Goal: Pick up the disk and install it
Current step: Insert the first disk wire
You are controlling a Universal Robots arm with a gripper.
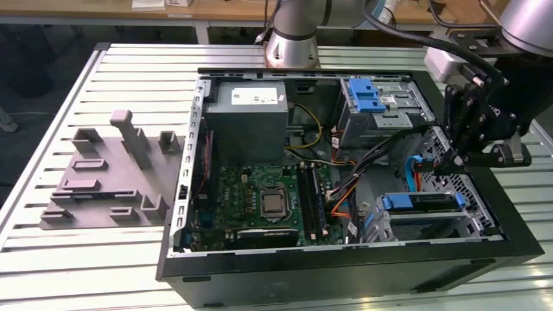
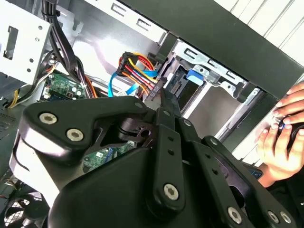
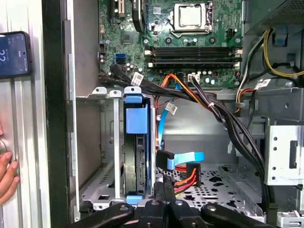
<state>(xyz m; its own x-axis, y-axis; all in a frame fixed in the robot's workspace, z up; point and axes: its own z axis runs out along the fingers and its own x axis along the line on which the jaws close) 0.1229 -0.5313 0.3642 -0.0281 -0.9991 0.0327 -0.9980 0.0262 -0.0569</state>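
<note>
The disk (image 1: 420,202), in its blue carrier, sits inside the metal drive cage at the near corner of the open computer case (image 1: 346,259), toward the exterior view's right. In the first wrist view the disk (image 3: 137,152) stands on edge between the cage walls; in the second wrist view its blue carrier end (image 2: 195,76) shows in the cage. My gripper (image 1: 446,166) hangs well above the case floor beside the cage, with its fingers together and nothing between them. In both wrist views the gripper (image 3: 165,186) (image 2: 164,94) points at the loose cable plugs next to the disk.
Blue data and red-yellow power cables (image 3: 186,173) lie beside the cage. A second blue-fronted bay (image 1: 367,97) sits at the case's far side. A person's hand (image 2: 284,137) (image 3: 5,173) rests outside the case near a phone (image 3: 14,54). A grey fixture (image 1: 112,175) lies at the exterior view's left.
</note>
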